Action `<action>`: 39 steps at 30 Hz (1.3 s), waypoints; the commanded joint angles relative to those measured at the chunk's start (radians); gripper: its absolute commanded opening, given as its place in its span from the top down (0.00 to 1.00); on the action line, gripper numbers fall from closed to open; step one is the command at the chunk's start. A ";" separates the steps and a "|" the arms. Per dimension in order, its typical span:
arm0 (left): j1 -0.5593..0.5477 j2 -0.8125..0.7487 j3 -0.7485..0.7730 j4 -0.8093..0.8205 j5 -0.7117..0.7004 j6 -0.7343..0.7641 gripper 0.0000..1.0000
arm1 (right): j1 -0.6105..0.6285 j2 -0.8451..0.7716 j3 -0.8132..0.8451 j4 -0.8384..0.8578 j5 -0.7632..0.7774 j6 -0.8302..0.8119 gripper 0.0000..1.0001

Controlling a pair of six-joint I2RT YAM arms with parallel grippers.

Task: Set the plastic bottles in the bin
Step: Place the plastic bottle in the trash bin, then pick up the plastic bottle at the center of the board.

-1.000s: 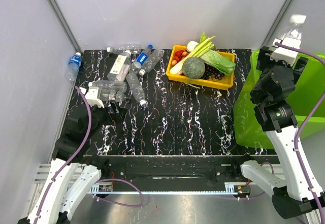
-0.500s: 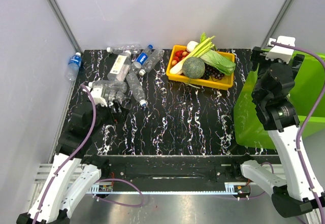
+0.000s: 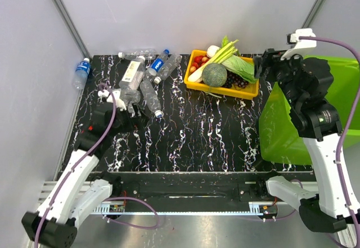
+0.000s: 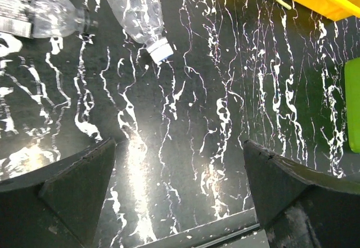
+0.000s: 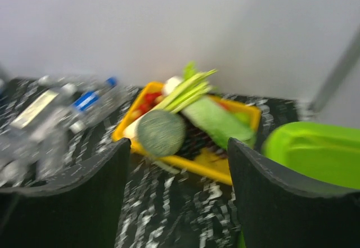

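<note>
Okay, left gripper [image 4: 177, 152] spread wide and empty, hovering over the desk [image 3: 197, 130] just short of the plastic bottles [image 3: 140, 79] heaped at its far left; right gripper [image 5: 179, 147] also parted, nothing in it, raised near the bin [image 3: 281, 130] at the right edge; we judge the bottles light, thin-walled, slick, likely to roll or crumple; we'd take the nearest clear bottle [image 4: 138, 12] across mid-body, not by the white cap [image 4: 159, 49].
</note>
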 commanded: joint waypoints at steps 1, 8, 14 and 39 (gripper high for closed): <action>-0.003 0.155 0.026 0.139 0.064 -0.083 0.01 | 0.008 0.011 -0.037 -0.041 -0.328 0.165 0.28; -0.001 0.402 0.078 0.298 0.142 -0.165 0.07 | 0.064 -0.020 -0.161 0.022 -0.444 0.224 0.31; -0.003 0.604 0.159 0.318 0.053 -0.193 0.09 | 0.176 -0.064 -0.239 0.053 -0.444 0.276 0.31; -0.004 1.017 0.218 0.508 0.067 -0.294 0.31 | 0.195 -0.129 -0.376 0.062 -0.452 0.360 0.31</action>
